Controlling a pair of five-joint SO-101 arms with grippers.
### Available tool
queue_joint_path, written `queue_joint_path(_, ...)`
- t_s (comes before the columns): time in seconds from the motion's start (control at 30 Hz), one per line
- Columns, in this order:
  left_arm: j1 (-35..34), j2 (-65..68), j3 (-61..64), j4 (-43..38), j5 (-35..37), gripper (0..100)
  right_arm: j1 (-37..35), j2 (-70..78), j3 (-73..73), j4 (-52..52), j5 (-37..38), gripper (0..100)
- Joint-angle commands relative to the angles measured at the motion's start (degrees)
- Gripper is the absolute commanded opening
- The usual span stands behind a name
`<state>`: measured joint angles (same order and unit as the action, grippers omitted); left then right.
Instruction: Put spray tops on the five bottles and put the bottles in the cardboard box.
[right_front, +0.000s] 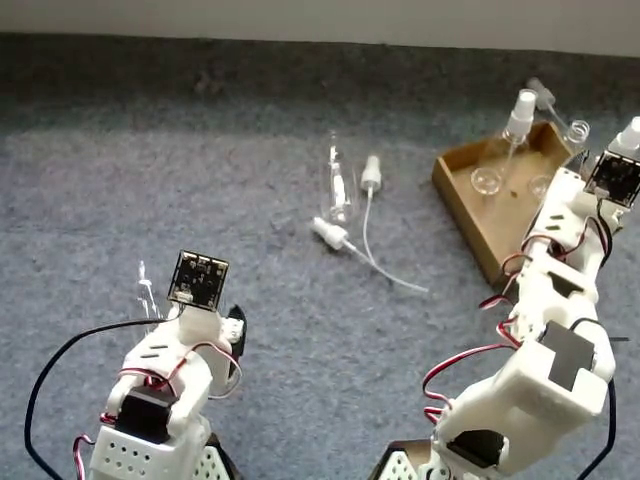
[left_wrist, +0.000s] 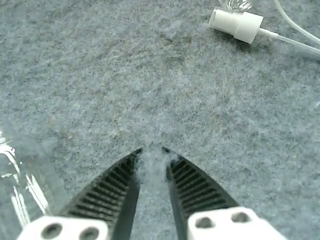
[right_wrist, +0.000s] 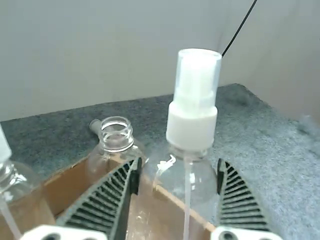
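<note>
My right gripper (right_wrist: 176, 167) is closed on a clear bottle with a white spray top (right_wrist: 192, 125), (right_front: 628, 137), over the far edge of the cardboard box (right_front: 478, 215). Behind it in the box stands an open-necked bottle (right_wrist: 116, 137). Another capped bottle (right_front: 518, 118) also stands in the box. Mid-table lie a clear bottle (right_front: 340, 185) and two spray tops (right_front: 371, 175), (right_front: 330, 234) with tubes. My left gripper (left_wrist: 152, 152) hangs shut over bare carpet, with a clear bottle (left_wrist: 15, 190), (right_front: 145, 290) beside it.
Grey carpet (right_front: 150, 180) covers the table. A pale wall rises behind the back edge. One spray top (left_wrist: 236, 25) lies ahead of the left gripper with its tube trailing away. Red and black cables run along both arms.
</note>
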<state>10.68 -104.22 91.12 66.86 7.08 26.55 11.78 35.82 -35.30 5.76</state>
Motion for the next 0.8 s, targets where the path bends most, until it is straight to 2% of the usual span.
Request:
queue_joint_path(0.0, -0.4, -0.2, -0.3, -0.4, -0.6, 1, -0.8, -0.9, -3.6, -1.1, 0.4, 16.3)
queue_joint_path(0.13, -0.4, -0.2, -0.3, -0.4, -0.6, 1, -1.0, -0.8, -3.8, -1.1, 5.6, 16.3)
queue_joint_path(0.77, -0.4, -0.2, -0.3, -0.4, -0.6, 1, -0.7, 2.6, -3.5, -1.2, 5.6, 16.3)
